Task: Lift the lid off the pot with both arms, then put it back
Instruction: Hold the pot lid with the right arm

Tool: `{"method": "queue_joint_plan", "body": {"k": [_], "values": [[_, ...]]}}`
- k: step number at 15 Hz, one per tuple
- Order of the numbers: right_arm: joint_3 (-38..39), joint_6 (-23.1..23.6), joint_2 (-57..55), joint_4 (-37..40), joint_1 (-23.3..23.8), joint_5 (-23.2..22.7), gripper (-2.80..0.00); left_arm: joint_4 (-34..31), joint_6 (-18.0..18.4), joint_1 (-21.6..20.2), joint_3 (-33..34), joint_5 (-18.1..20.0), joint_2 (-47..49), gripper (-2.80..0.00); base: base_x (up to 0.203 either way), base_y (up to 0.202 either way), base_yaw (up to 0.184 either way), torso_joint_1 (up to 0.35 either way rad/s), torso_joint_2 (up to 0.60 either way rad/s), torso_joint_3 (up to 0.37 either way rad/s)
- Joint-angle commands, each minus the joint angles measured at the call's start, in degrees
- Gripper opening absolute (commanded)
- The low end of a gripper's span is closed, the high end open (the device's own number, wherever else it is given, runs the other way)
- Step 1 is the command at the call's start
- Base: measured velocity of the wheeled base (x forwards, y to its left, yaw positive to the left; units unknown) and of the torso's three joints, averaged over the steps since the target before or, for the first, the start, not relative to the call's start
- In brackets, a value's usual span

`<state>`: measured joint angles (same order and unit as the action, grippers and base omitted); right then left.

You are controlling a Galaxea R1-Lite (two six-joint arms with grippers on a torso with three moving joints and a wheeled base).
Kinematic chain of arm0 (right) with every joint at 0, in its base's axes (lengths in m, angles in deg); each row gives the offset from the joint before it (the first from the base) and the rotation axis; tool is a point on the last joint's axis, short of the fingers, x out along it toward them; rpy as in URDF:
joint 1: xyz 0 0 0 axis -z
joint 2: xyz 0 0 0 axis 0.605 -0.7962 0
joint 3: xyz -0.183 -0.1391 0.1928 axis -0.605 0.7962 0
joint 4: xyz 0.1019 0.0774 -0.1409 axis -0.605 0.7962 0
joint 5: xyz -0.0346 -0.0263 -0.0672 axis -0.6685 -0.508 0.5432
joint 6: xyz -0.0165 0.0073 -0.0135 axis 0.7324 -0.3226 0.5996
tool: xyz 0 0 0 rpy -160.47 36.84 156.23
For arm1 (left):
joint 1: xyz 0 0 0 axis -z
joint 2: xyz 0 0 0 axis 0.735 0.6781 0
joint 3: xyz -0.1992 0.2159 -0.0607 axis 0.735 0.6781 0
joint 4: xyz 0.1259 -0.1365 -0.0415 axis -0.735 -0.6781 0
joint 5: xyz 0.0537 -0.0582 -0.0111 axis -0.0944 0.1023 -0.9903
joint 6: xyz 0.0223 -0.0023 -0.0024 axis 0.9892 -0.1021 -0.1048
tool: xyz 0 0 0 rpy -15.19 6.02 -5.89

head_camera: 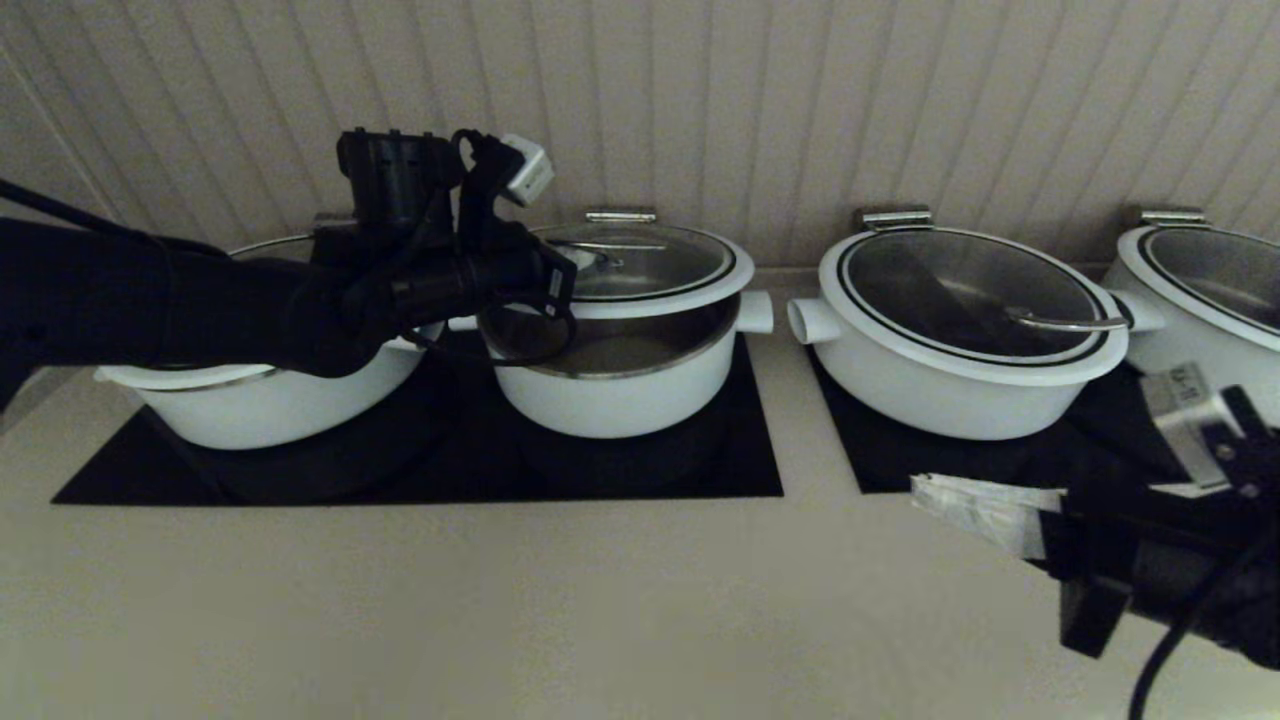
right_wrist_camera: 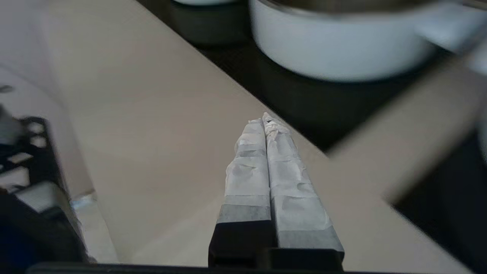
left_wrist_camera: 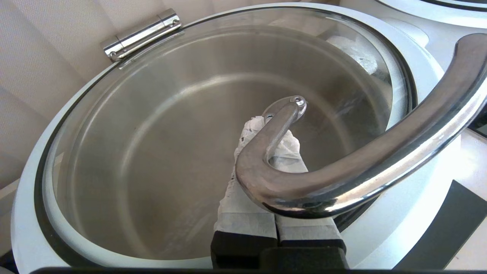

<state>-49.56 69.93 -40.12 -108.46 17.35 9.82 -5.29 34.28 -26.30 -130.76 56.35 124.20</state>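
Observation:
The pot [head_camera: 610, 392], white with a steel inside and stub handles, stands on the black hob panel. Its glass lid [head_camera: 650, 262] is raised above the pot's rim, with a gap at the front; the steel hinge [head_camera: 620, 214] is at the back. My left gripper [head_camera: 574, 262] is shut, its taped fingers hooked under the lid's curved steel bar handle [left_wrist_camera: 342, 179]. In the left wrist view the gripper [left_wrist_camera: 272, 133] lies on the glass lid [left_wrist_camera: 159, 152] beneath the bar. My right gripper [head_camera: 925, 492] is shut and empty, low over the counter at the front right; it also shows in the right wrist view [right_wrist_camera: 264, 120].
A wider white pot [head_camera: 260, 405] sits to the left, partly behind my left arm. A wider lidded pot [head_camera: 960, 330] stands to the right and another [head_camera: 1210, 290] at the far right. Black hob panels [head_camera: 420, 475] lie under them; the beige counter [head_camera: 500, 600] runs in front, a ribbed wall behind.

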Motion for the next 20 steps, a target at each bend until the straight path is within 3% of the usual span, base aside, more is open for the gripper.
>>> {"method": "queue_joint_plan", "body": {"k": [1, 8, 20], "values": [[-4.6, -0.5, -9.6, -1.9, -2.1, -0.2, -2.80, 0.2, 0.1, 0.0, -0.1, 0.1, 0.2, -2.80, 0.000, 0.000, 0.000, 0.000, 0.00, 0.000], [-11.8, -1.6, -32.7, -29.4, -3.8, 0.6, -2.80, 0.1, 0.0, 0.0, -0.1, 0.0, -0.2, -2.80, 0.000, 0.000, 0.000, 0.000, 0.00, 0.000], [-36.8, -2.4, -47.7, -28.8, -4.1, 8.7, -2.80, 0.1, 0.0, 0.0, 0.0, -1.5, -1.2, -2.80, 0.000, 0.000, 0.000, 0.000, 0.00, 0.000]]}}
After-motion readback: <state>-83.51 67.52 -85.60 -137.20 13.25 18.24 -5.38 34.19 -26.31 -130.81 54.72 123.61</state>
